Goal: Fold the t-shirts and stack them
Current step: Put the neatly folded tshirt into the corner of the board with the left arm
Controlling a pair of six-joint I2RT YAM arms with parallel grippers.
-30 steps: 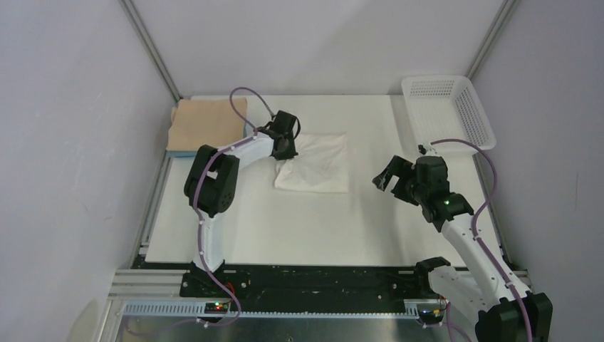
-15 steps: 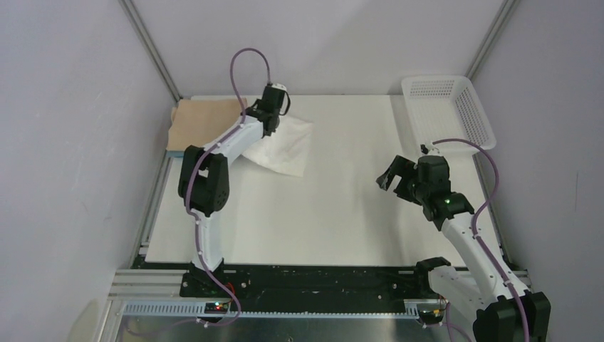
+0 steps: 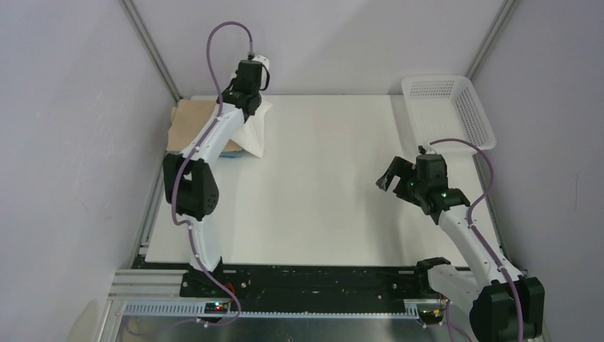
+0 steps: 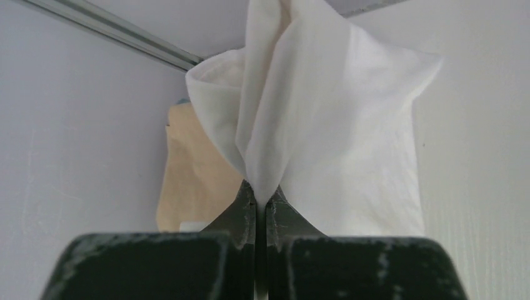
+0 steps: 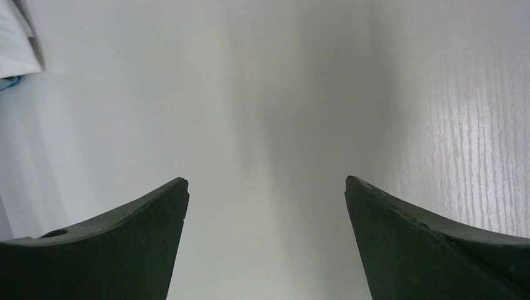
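Note:
My left gripper (image 3: 248, 108) is shut on a pinch of the folded white t-shirt (image 3: 254, 134) and holds it lifted at the back left, its lower edge hanging by the stack. In the left wrist view the jaws (image 4: 261, 190) are closed on the white cloth (image 4: 337, 125), with the tan t-shirt (image 4: 187, 181) below and behind. The tan t-shirt (image 3: 192, 121) lies folded in the back left corner. A sliver of the light blue t-shirt (image 3: 231, 152) shows under it. My right gripper (image 3: 394, 175) is open and empty above bare table at the right (image 5: 265, 187).
A white perforated basket (image 3: 474, 114) stands at the back right corner. The enclosure's walls and metal posts (image 3: 153, 53) close in on the left arm at the back left. A corner of white cloth (image 5: 15, 37) shows far off in the right wrist view.
My left gripper has carried the white t-shirt from the table's middle back and left, over to the tan shirt's right edge. The right arm has barely moved.

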